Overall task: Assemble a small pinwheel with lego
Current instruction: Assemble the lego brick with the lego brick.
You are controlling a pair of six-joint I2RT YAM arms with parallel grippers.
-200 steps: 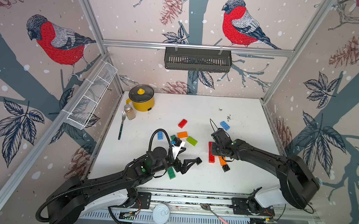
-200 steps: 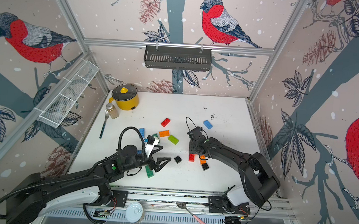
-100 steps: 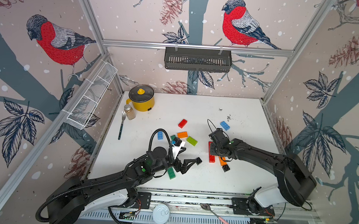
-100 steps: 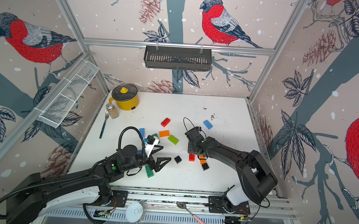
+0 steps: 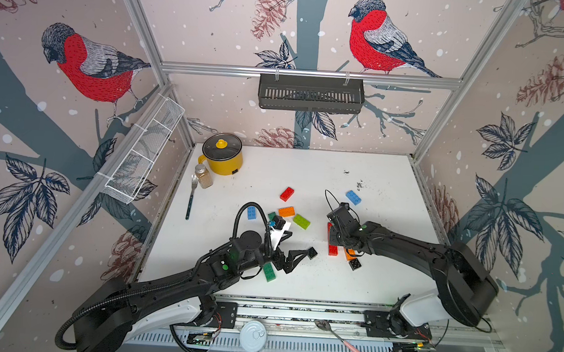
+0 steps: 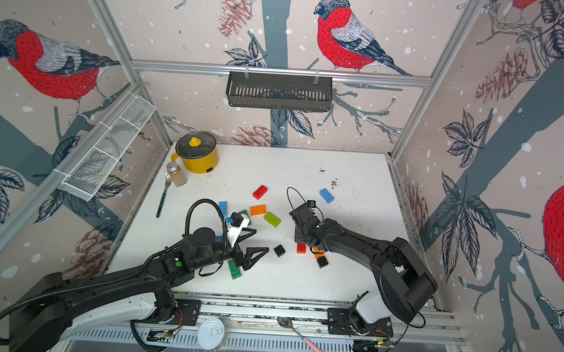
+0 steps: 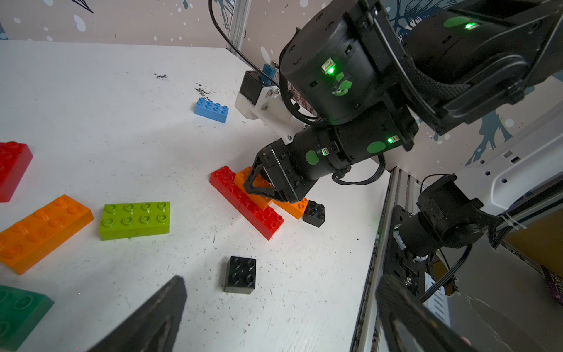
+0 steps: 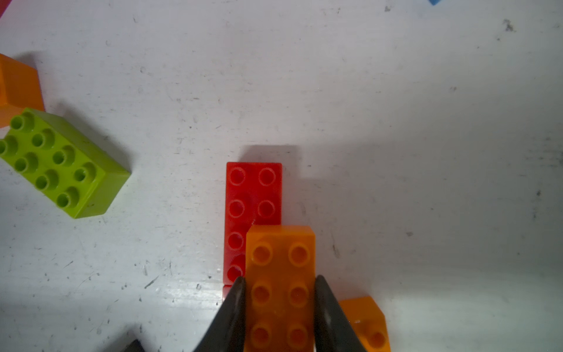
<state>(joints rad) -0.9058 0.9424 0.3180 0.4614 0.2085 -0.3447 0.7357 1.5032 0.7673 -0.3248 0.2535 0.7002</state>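
No text, number, brand or sign could be read in any view. A purple packet at the edge of the left wrist view carried pale marks that might have been lettering, but they were too cut off and blurred to make out.

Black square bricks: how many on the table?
2. One black square lies off the left gripper, jaws open; the other black square sits beside an orange brick. More may be hidden.
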